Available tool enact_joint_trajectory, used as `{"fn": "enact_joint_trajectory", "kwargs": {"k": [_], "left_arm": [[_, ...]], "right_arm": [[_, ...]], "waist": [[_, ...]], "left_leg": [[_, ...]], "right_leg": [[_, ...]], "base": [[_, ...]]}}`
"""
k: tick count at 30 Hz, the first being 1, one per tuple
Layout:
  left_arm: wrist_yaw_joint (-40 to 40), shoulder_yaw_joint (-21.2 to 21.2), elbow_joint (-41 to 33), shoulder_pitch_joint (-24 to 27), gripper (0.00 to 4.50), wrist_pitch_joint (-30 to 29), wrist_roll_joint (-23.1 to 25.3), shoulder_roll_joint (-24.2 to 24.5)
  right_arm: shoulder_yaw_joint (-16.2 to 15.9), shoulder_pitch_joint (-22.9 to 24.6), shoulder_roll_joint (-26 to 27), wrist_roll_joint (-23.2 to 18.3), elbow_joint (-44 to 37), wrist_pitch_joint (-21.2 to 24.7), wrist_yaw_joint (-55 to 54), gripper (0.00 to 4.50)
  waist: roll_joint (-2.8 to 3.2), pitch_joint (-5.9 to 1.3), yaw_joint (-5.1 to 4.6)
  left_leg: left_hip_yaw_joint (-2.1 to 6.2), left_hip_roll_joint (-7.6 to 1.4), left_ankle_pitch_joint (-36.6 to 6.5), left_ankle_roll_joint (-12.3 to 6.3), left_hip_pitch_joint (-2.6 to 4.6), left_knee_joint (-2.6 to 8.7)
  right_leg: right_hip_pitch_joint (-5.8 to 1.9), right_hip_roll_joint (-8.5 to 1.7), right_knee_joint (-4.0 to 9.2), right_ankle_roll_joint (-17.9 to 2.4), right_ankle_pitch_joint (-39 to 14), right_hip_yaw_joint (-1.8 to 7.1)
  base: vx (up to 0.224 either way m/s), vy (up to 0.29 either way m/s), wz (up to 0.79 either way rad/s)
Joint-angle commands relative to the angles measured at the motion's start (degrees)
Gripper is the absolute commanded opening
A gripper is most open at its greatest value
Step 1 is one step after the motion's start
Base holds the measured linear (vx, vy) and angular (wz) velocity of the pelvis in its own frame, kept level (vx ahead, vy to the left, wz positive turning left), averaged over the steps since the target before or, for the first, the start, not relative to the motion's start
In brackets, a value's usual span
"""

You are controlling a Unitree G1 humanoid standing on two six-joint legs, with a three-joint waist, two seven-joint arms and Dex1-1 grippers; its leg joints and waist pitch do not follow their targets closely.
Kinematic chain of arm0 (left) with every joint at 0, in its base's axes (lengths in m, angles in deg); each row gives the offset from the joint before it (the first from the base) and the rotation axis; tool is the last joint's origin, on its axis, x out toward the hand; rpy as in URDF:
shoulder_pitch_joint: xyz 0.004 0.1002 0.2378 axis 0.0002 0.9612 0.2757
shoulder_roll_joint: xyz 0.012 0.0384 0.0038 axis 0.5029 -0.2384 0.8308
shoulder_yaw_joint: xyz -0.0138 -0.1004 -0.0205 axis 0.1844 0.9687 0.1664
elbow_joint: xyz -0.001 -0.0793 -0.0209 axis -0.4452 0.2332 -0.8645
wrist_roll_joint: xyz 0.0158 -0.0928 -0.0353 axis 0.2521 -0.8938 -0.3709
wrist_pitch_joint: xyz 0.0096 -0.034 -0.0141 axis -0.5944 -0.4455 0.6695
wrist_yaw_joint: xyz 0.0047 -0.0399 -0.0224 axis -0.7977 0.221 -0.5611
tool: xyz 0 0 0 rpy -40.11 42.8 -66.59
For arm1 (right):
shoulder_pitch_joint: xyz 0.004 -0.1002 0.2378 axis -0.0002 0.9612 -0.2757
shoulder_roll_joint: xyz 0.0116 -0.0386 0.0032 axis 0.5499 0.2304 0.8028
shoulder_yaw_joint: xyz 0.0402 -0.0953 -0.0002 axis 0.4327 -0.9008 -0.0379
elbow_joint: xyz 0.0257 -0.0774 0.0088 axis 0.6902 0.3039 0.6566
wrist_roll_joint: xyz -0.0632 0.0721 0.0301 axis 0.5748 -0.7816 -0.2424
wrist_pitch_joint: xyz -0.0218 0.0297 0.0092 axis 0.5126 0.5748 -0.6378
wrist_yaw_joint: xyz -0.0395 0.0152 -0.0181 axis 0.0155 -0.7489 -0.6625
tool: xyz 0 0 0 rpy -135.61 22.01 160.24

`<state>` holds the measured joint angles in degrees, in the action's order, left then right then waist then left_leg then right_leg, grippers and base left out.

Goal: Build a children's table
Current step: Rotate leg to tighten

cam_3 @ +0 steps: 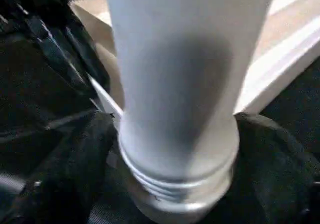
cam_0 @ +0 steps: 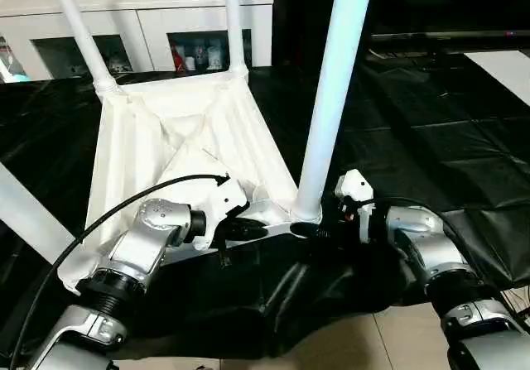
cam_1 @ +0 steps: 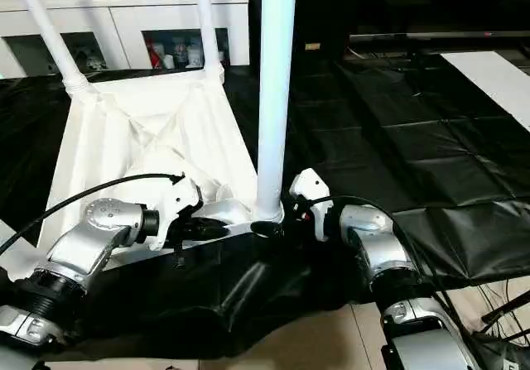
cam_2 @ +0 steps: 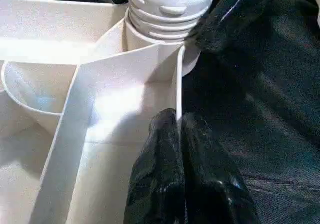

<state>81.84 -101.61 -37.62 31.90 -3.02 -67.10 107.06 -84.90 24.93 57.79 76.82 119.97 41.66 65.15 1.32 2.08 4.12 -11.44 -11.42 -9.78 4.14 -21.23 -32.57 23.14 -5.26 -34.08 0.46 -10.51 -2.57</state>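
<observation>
My left gripper (cam_2: 179, 134) pinches the near rim of the upturned children's table (cam_0: 166, 130) on the black-draped work table (cam_0: 431, 130); my right gripper (cam_3: 165, 184) straddles the near leg (cam_0: 331, 97) at its socket, fingers spread. Two legs stand beyond.

Bright white plastic against dark cloth, with soft close-ups

The table top (cam_0: 174, 151) was washed out by glare from overhead light, and the black cloth (cam_0: 431, 138) carried pale sheen. The near leg (cam_3: 180, 78) was blurred and shaded at its centre; the gripper fingers (cam_2: 170, 184) glinted, out of focus.
</observation>
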Motion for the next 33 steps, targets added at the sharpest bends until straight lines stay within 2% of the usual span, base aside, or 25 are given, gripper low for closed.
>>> {"fn": "enact_joint_trajectory", "kwargs": {"k": [1,3,6,9,11,21,26,27,28,29,30,32,33], "left_arm": [[1.48,-1.21,0.26,1.22,0.0,-1.03,-0.66,-0.13],[1.43,-1.17,0.17,1.33,0.0,-1.08,-0.67,-0.08],[1.4,-1.16,-0.09,1.62,0.0,-1.13,-0.69,0.1],[1.33,-1.19,-0.37,1.82,0.0,-1.38,-0.69,0.23],[1.39,-1.19,-0.54,1.95,0.0,-1.48,-0.7,0.33],[1.55,-1.6,-0.8,2.01,0.0,-2.03,-0.57,0.24],[-0.56,-1.52,0.87,1.13,0.0,-2.5,-0.12,-1.47],[-2.76,-1.26,2.18,0.41,0.0,-2.67,0.45,-2.64],[-3.49,-1.19,2.63,0.15,0.0,-2.65,0.66,-3.02],[-5.23,-1.04,3.72,-0.48,0.0,-2.59,1.18,-3.91],[-5.23,-1.04,3.72,-0.48,0.0,-2.59,1.18,-3.91],[-9.35,-0.57,6.07,-1.94,0.0,-3.18,2.07,-6.18],[-13.08,-0.05,8.27,-3.34,0.0,-3.58,2.68,-8.31]], "right_arm": [[-0.04,-1.15,0.04,-0.76,-0.18,0.8,1.69,3.62],[-0.02,-1.12,0.21,-0.59,-0.01,0.78,2.3,3.45],[0.09,-1.23,0.5,-0.44,0.59,0.35,2.59,3.1],[0.04,-1.49,0.51,-0.51,1.33,-0.05,2.57,3.04],[0.11,-1.54,0.58,-0.56,1.53,-0.07,2.6,2.78],[0.74,-0.86,1.66,-0.27,2.52,-1.22,0.43,2.74],[3.07,-0.16,5.88,-0.54,4.16,-2.8,-9.12,2.73],[4.02,0.12,7.93,-0.7,4.78,-2.56,-13.47,2.73],[4.29,0.15,8.54,-0.69,4.99,-2.64,-14.8,2.73],[4.91,0.21,9.99,-0.67,5.52,-2.87,-17.96,2.73],[4.91,0.21,9.99,-0.67,5.52,-2.87,-17.96,2.73],[6.51,-0.36,13.27,0.02,7.58,-3.53,-27.89,2.73],[7.96,-1.1,15.91,0.03,9.6,-3.43,-35.43,2.73]], "waist": [[-1.35,-3.16,0.23],[-1.14,-3.11,0.37],[-1.23,-3.11,0.58],[-1.35,-3.11,0.59],[-1.29,-3.13,0.61],[-1.08,-3.26,0.58],[-0.84,-2.99,-0.23],[-0.66,-2.77,-0.76],[-0.74,-2.74,-0.91],[-0.53,-2.71,-0.97],[-0.62,-2.66,-1.22],[-0.3,-2.64,-1.46],[-0.27,-2.56,-1.8]], "left_leg": [[0.46,-1.78,-11.52,-5.8,0.36,3.21],[0.47,-1.82,-11.06,-5.85,0.4,3.22],[0.46,-1.83,-11.1,-5.59,0.49,3.22],[0.45,-1.76,-10.77,-5.53,0.45,3.18],[0.46,-1.77,-10.66,-5.55,0.46,3.17],[0.44,-1.72,-10.0,-5.78,0.5,3.0],[0.59,-1.68,-13.36,-4.05,0.55,3.42],[0.78,-1.63,-15.69,-2.76,0.58,3.74],[0.87,-1.57,-16.38,-2.37,0.62,3.82],[1.0,-1.58,-16.97,-1.93,0.62,3.93],[0.99,-1.51,-18.3,-1.42,0.78,3.96],[1.03,-1.52,-19.36,-0.86,0.91,4.02],[1.06,-1.36,-20.1,0.05,1.0,4.13]], "right_leg": [[-2.58,-2.41,3.3,-14.78,-9.06,1.55],[-2.48,-2.46,3.35,-14.68,-9.47,1.57],[-2.43,-2.47,3.34,-14.48,-9.88,1.61],[-2.48,-2.43,3.24,-14.54,-9.4,1.59],[-2.51,-2.47,3.24,-14.53,-9.28,1.59],[-2.58,-2.39,3.04,-15.18,-7.64,1.54],[-2.44,-2.46,3.56,-14.46,-11.68,1.54],[-2.34,-2.5,3.96,-13.59,-14.86,1.6],[-2.38,-2.51,4.03,-13.28,-15.98,1.55],[-2.41,-2.56,4.07,-12.89,-17.0,1.54],[-2.18,-2.53,4.41,-12.19,-18.89,1.59],[-1.97,-2.53,4.61,-11.75,-19.86,1.62],[-1.74,-2.46,4.81,-11.24,-21.21,1.6]], "base": [[0.0,0.0,0.0],[0.0,0.0,0.0],[0.0,0.0,0.0],[0.0,0.0,0.0],[0.0,0.0,0.0],[0.0,0.0,0.0],[0.0,0.0,0.0],[0.0,0.0,0.0],[0.0,0.0,0.0],[0.0,0.0,0.0],[0.0,0.0,0.0],[0.0,0.0,0.0],[0.0,0.0,0.0]]}}
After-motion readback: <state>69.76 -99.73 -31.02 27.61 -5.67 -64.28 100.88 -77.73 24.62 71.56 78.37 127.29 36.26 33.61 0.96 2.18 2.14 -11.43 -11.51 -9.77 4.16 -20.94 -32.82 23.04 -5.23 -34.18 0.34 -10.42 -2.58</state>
